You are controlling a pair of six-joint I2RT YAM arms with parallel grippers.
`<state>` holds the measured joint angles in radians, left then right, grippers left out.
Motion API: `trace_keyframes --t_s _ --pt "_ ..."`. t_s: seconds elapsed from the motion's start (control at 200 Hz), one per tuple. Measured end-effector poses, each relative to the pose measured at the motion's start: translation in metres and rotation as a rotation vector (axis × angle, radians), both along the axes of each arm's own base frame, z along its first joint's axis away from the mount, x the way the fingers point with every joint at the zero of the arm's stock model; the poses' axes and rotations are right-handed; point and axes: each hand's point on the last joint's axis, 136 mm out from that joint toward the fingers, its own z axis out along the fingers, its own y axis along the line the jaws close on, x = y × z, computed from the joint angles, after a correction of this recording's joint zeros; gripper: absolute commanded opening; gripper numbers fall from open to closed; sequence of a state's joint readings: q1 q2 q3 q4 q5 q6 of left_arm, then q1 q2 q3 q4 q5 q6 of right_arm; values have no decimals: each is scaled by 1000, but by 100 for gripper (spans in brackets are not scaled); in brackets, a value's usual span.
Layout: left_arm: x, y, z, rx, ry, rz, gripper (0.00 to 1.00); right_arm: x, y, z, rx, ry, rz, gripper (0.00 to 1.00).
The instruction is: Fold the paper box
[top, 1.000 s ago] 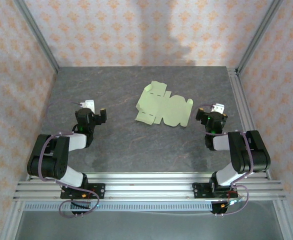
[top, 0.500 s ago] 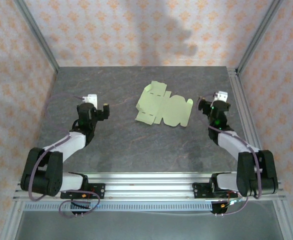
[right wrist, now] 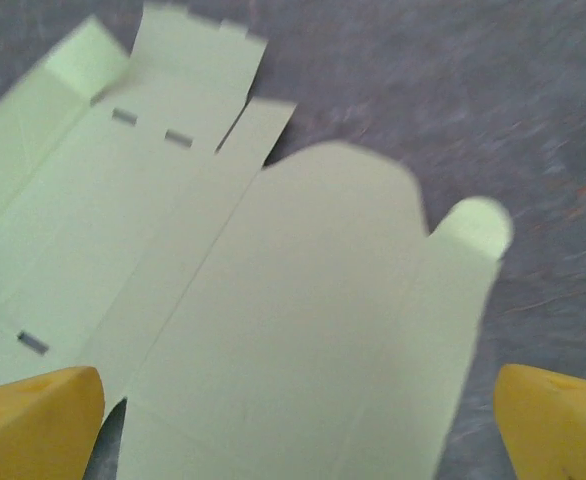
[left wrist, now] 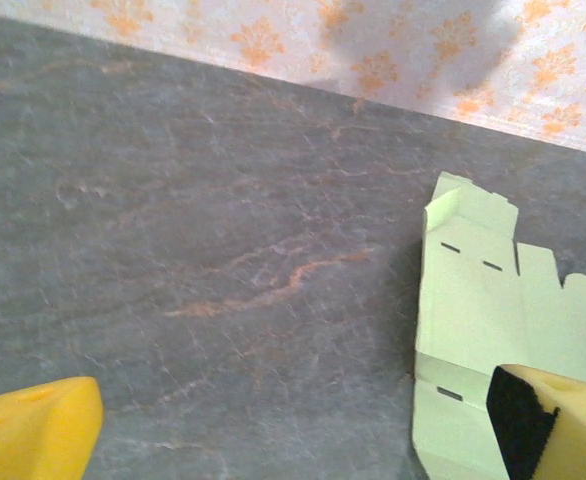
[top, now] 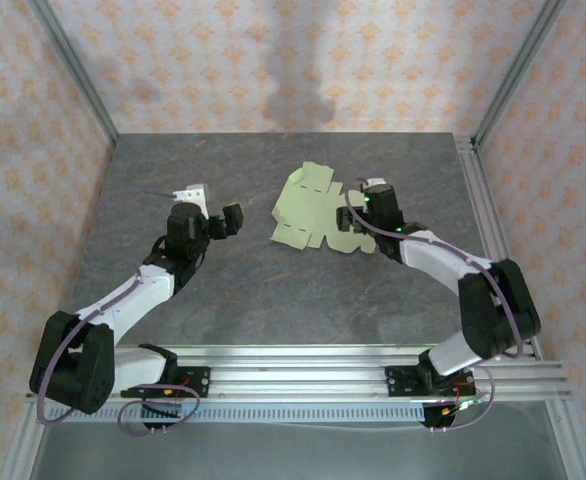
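Observation:
The paper box (top: 308, 215) is a pale green die-cut sheet lying flat near the middle of the dark table, with slots and rounded tabs. My right gripper (top: 358, 205) hangs open over the sheet's right half. In the right wrist view the sheet (right wrist: 273, 320) spreads between the two yellow fingertips (right wrist: 33, 420), and the right gripper (right wrist: 298, 430) holds nothing. My left gripper (top: 223, 210) stands open just left of the sheet, apart from it. In the left wrist view the sheet's left end (left wrist: 473, 310) lies by the right fingertip (left wrist: 563, 420); bare table lies between the open jaws of the left gripper (left wrist: 298, 440).
The dark stone-patterned tabletop (top: 243, 290) is bounded by patterned walls at the back and sides. A metal rail (top: 483, 210) runs along the right edge. The arm bases sit on the aluminium frame (top: 293, 375) at the near edge.
Both arms have reached forward and inward. The right gripper swung left from the table's right edge to above the sheet. The left gripper moved right toward the sheet's left end. The sheet has not moved.

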<state>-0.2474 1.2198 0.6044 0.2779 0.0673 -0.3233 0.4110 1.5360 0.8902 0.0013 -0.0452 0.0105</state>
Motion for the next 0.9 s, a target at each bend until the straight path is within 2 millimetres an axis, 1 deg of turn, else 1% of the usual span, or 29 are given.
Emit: trace_keyframes --t_s 0.105,0.19,0.31,0.425,0.741,0.821,0.901 --pt "-5 -1 -4 -46 11 8 100 -1 18 -20 7 67 19 100" --pt "-9 -2 2 -79 -4 7 100 1 27 -33 30 116 12 97" --pt "-13 -3 19 -128 -42 9 100 3 31 -52 56 169 -20 95" --pt "-18 -2 24 -160 -41 21 100 -1 33 -70 85 229 -43 95" --pt "-30 5 37 -197 -54 55 100 -9 47 -78 217 268 -55 92" --pt "-31 8 34 -210 -41 80 100 -12 50 -76 243 260 -56 90" --pt "-33 11 28 -214 -17 105 100 -21 57 -75 260 264 -51 88"
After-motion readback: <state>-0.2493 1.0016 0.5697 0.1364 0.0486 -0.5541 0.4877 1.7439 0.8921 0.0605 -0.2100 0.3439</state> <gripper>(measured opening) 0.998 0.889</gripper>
